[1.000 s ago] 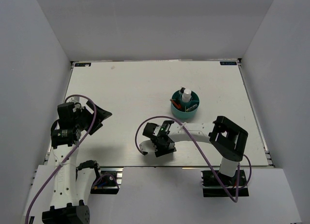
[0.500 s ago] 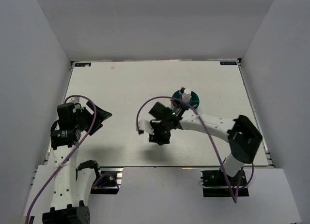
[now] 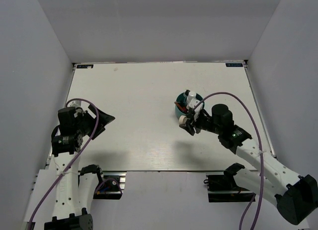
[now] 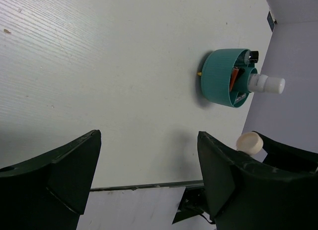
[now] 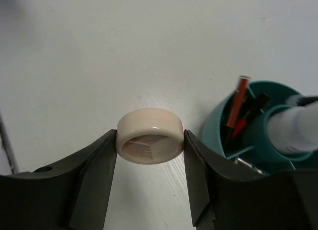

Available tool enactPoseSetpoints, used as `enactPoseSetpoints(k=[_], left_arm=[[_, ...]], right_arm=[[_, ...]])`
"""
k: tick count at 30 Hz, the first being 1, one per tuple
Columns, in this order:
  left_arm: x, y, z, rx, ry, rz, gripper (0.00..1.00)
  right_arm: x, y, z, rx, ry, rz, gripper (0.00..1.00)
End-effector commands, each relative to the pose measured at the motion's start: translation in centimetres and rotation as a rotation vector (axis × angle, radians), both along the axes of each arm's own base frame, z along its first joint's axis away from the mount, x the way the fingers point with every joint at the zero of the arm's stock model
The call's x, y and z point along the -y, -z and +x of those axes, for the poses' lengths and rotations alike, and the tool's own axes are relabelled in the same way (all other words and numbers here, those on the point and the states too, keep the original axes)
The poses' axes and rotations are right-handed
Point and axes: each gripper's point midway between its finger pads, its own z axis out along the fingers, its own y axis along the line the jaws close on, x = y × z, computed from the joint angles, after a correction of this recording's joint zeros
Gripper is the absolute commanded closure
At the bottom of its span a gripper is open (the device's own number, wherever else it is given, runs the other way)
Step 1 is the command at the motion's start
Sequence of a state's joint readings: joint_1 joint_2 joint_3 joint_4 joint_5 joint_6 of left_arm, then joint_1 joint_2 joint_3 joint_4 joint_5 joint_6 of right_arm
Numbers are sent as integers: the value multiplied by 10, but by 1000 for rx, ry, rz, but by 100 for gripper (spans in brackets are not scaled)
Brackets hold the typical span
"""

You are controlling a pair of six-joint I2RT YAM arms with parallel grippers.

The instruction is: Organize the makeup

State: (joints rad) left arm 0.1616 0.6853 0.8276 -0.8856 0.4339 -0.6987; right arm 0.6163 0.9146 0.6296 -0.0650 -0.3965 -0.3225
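Note:
My right gripper (image 5: 150, 146) is shut on a round cream-pink compact (image 5: 150, 135) and holds it above the table, just left of the teal divided cup (image 5: 221, 135). In the top view the gripper (image 3: 188, 123) sits at the cup's (image 3: 179, 111) near-left side. The cup holds a white bottle (image 5: 290, 128), a red stick (image 5: 238, 103) and a black stick (image 5: 252, 110). My left gripper (image 3: 102, 121) is open and empty at the table's left. In its wrist view (image 4: 149, 140) the cup (image 4: 221, 78), the bottle (image 4: 266, 84) and the compact (image 4: 249, 142) show far ahead.
The white table (image 3: 134, 91) is walled by grey panels on three sides. Its near edge (image 3: 164, 170) runs just in front of both arms' bases. A purple cable (image 3: 233, 98) arcs over the right arm.
My right arm has swung from the near middle of the table forward and a little to the right, carrying the compact up to the teal cup. The left arm has barely moved.

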Motion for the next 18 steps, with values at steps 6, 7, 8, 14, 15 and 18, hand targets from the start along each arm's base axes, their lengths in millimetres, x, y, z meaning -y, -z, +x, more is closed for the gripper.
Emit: enactPoseSetpoints(k=[6, 7, 8, 14, 15, 18], left_arm=[[3, -10, 13, 49, 37, -10, 12], [3, -10, 13, 51, 39, -11, 12], [3, -10, 14, 54, 40, -11, 12], [4, -9, 13, 59, 39, -13, 12], [4, -8, 13, 56, 39, -14, 12], [4, -9, 12, 61, 41, -16, 12]], right_arm=[[45, -44, 54, 60, 396, 201, 100], [49, -43, 57, 37, 435, 218, 100], [58, -39, 62, 22, 477, 219, 100], [82, -19, 74, -81, 584, 250, 100], [85, -17, 76, -94, 590, 253, 100], [88, -6, 81, -153, 589, 270, 100]])
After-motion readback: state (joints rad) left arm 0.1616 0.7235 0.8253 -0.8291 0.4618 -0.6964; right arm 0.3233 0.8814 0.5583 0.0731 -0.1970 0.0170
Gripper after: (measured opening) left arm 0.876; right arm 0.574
